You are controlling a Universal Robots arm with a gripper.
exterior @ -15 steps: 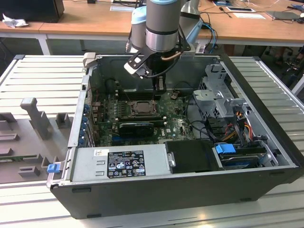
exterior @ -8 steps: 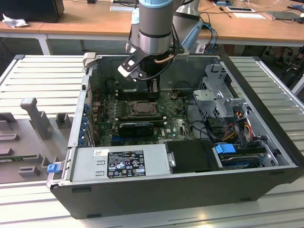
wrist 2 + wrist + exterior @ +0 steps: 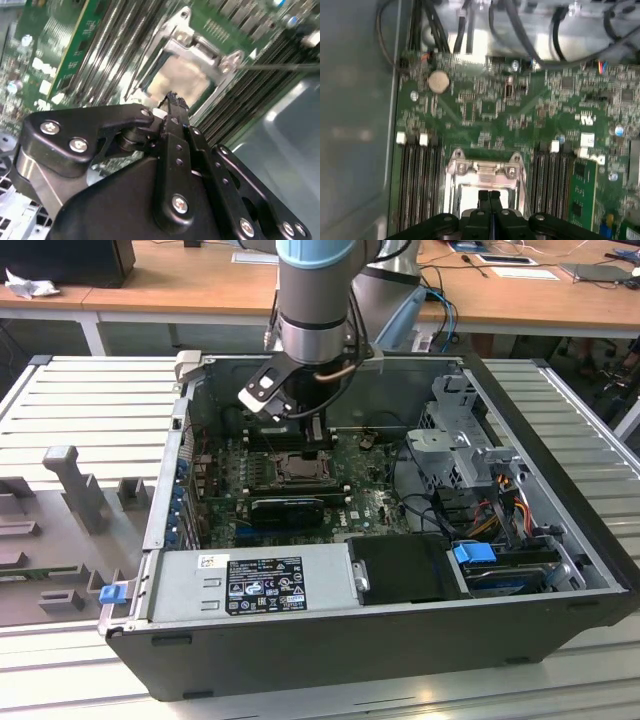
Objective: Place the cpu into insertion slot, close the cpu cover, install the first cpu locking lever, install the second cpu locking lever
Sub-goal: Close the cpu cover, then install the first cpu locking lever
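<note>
pale cpu (image 3: 180,82) in insertion slot (image 3: 299,469), cpu cover (image 3: 482,169) lying shut

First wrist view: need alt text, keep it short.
The gripper, fingers shut together, hangs over the pale cpu, which shows through the opening of the silvery cpu cover at the centre of the green motherboard. Long black memory slots flank it on both sides, and dark cables run beyond the board.
</note>
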